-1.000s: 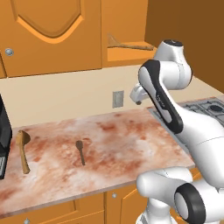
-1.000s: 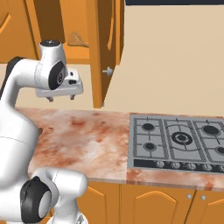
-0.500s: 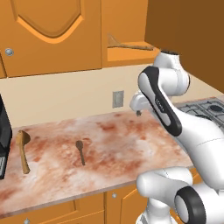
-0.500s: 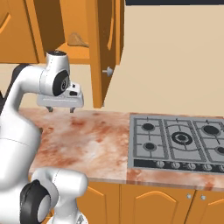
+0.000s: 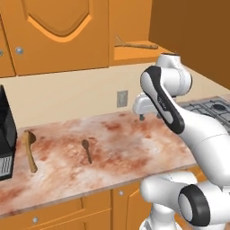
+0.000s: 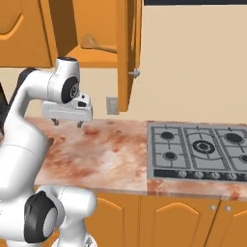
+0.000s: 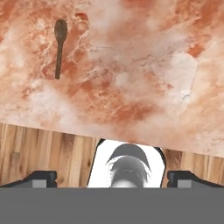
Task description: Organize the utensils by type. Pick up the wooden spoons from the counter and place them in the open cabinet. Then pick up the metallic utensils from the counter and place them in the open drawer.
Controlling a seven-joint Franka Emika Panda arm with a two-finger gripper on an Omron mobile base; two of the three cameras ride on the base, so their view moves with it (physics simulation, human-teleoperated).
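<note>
- While it hangs over the counter [image 5: 117, 148] with nothing in it, the gripper [image 6: 67, 123] has its two fingers spread wide apart, tips pointing down at the stone.
- Seen from the left base view, the gripper [image 5: 149, 117] sits above the front part of the counter, just to the right of the grey wall outlet [image 5: 121, 98].
- From the hand view, the counter [image 7: 131, 78] is straight below, and a small dark-looking spoon [image 7: 59, 46] lies flat on it, off to one side and well apart from the fingers.
- That same small spoon [image 5: 86, 150] lies near the middle of the counter, handle toward the front edge.
- Further along the counter, away from the arm, a wooden spoon [image 5: 30, 148] lies flat, right beside a black appliance [image 5: 6, 134] at the counter's far end.
- Up above the counter, the open cabinet [image 5: 134, 54] has another wooden spoon [image 5: 134, 45] lying on its shelf; the right base view shows that second spoon [image 6: 96, 44] too, behind the open door [image 6: 126, 53].
- At the other end of the counter sits a grey stovetop [image 6: 198, 149].
</note>
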